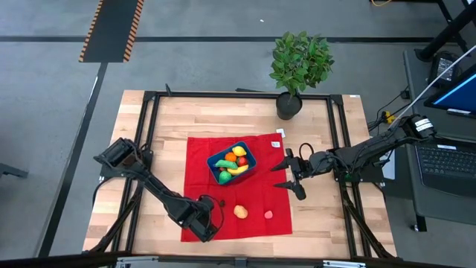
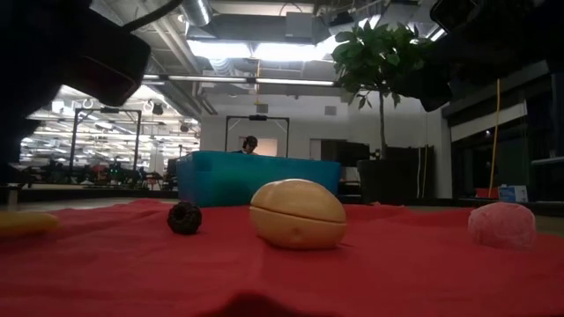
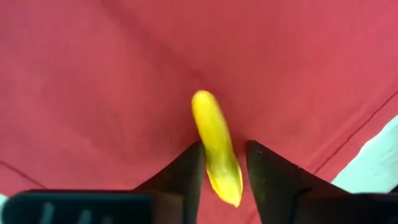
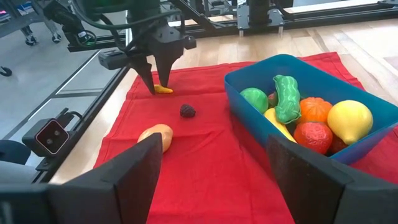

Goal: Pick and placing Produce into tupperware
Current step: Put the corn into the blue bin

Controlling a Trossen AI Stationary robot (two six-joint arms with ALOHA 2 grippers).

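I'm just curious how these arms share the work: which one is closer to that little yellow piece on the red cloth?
The left gripper: its fingers straddle the yellow piece at the cloth's front left. The right gripper hovers open across the cloth, beyond the blue container.

In the low view a yellow fruit [image 2: 25,222] is cut off at the edge. The blue container [image 2: 256,178] hides its contents there, and a distant person [image 2: 250,143] is too small to tell.

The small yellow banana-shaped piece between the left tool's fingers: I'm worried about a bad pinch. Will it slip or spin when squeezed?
The yellow banana-shaped piece looks glossy and tapered, so it may slide between the left tool fingers. It seems rigid, probably keeping its shape. Lying flat on the red cloth, it should pivot rather than roll.
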